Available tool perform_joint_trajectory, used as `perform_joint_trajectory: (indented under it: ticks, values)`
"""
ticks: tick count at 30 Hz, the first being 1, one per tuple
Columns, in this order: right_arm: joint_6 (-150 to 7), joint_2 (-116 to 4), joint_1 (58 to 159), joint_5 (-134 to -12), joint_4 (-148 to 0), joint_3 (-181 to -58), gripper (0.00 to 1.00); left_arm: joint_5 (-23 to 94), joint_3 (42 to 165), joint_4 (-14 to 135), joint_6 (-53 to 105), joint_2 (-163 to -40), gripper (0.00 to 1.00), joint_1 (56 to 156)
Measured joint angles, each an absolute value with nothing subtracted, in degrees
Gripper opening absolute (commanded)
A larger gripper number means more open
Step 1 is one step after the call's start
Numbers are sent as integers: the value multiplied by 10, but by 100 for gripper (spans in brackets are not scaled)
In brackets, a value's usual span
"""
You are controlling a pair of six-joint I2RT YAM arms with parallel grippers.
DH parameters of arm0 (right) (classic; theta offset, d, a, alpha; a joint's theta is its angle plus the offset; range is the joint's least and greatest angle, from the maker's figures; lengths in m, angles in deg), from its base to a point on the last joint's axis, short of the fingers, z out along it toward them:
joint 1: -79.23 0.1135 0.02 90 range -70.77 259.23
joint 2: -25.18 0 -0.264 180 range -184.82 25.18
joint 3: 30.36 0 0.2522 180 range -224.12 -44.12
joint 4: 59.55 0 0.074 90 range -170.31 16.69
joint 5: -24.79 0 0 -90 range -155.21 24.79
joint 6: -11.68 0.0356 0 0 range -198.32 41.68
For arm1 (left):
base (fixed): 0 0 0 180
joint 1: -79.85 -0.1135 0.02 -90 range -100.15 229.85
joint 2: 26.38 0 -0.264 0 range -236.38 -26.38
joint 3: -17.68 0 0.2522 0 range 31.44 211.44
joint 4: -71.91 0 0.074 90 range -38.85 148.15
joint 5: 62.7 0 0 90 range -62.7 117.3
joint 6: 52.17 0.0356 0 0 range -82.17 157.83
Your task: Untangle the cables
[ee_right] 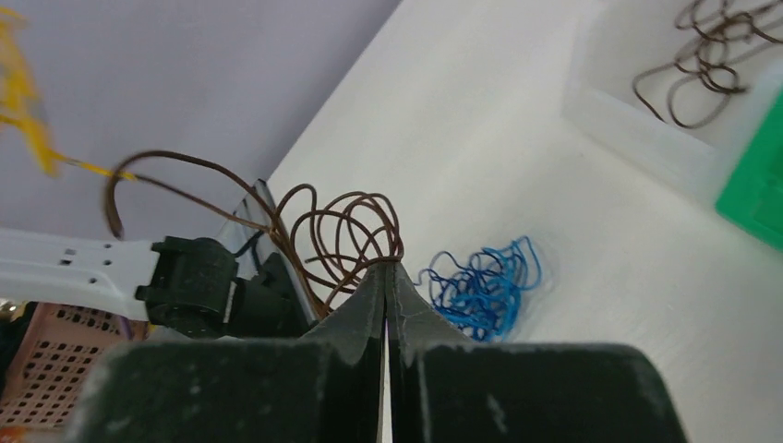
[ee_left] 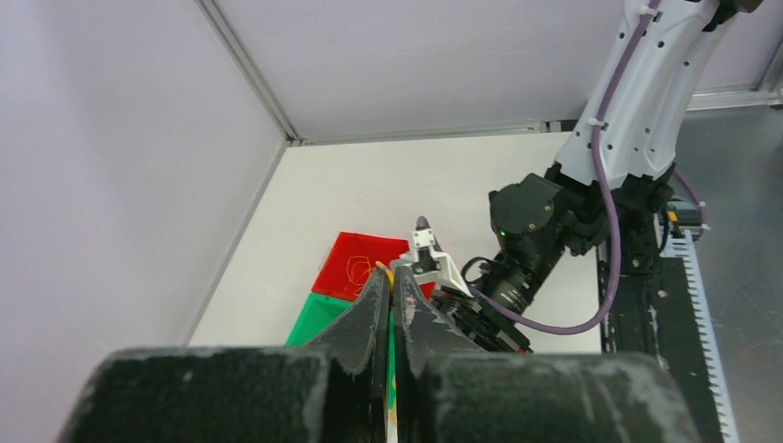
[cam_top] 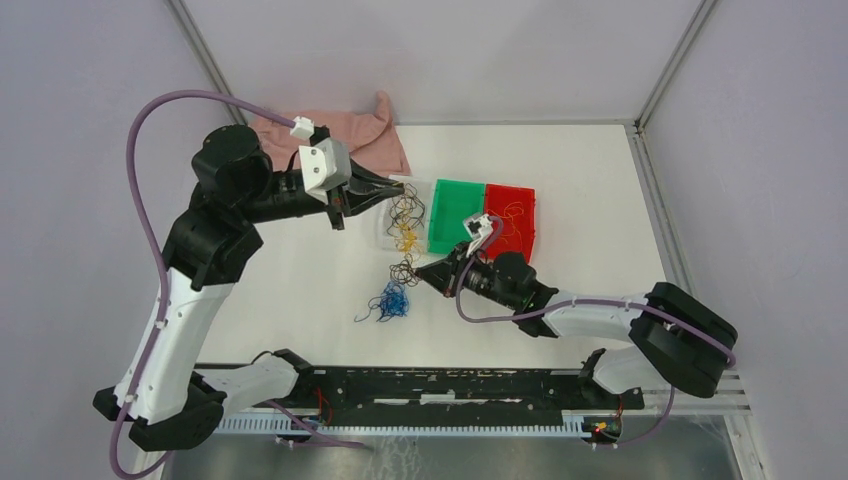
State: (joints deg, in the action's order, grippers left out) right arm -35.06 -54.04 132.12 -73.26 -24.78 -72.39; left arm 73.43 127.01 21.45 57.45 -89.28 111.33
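Separating the strands is the step in hand. The cables (cam_top: 404, 250) form a loose chain of wiry loops between the 2 grippers, near the middle of the worktop (cam_top: 300, 290) and just left of the bins. The dark brown loops (ee_right: 346, 231), thin and springy in overlapping rings, are pinched at their base by the right gripper (ee_right: 386, 269), its fingers pressed together on them. The yellow-orange strand (ee_left: 381, 267), kinked and crinkly, is nipped between the tips of the left gripper (ee_left: 390, 277), likewise pressed together. It hangs from there toward the brown loops, but whether the 2 colours are hooked into each other cannot be told. The blue bunch (ee_right: 485, 286) rests on the worktop as a dense scribble just beside the right gripper, held by neither.

The next move appears to call for drawing the 2 grippers slowly apart so that brown slides free of yellow, without dragging the blue bunch along. Wire this stiff is likely to spring back rather than drape.

A clear shallow tray (ee_right: 637, 125) holds another dark brown coil (ee_right: 706, 55). Beside it stand a smooth green bin (cam_top: 455, 215) and a red bin (cam_top: 520, 245) with thin orange wire inside. A soft pink cloth (cam_top: 335, 140) lies crumpled at the far edge.
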Motion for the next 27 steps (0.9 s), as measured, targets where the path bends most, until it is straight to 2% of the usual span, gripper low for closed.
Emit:
perform_joint_trajectory:
  ticks: [10,12,14,15,17,21,27]
  values:
    - [-363,-524,1321,-636,-356,-643,1,692,1340,225,612,-901,3,1113]
    - [-369,-517,1321,-624,-385,-638,14,684,1353,233,616,-905,3,1113]
    - [-376,-505,1321,-618,-405,-638,38,680,1361,242,617,-908,3,1113]
    - [-380,-494,1321,-618,-415,-638,47,680,1361,245,617,-909,3,1113]
    - [-391,-457,1321,-620,-445,-643,57,683,1359,245,615,-909,3,1113]
    - [-416,-353,1321,-627,-499,-697,66,699,1321,248,606,-897,3,1113]
    - [-431,-276,1323,-688,-466,-792,63,715,1277,242,587,-890,3,1113]
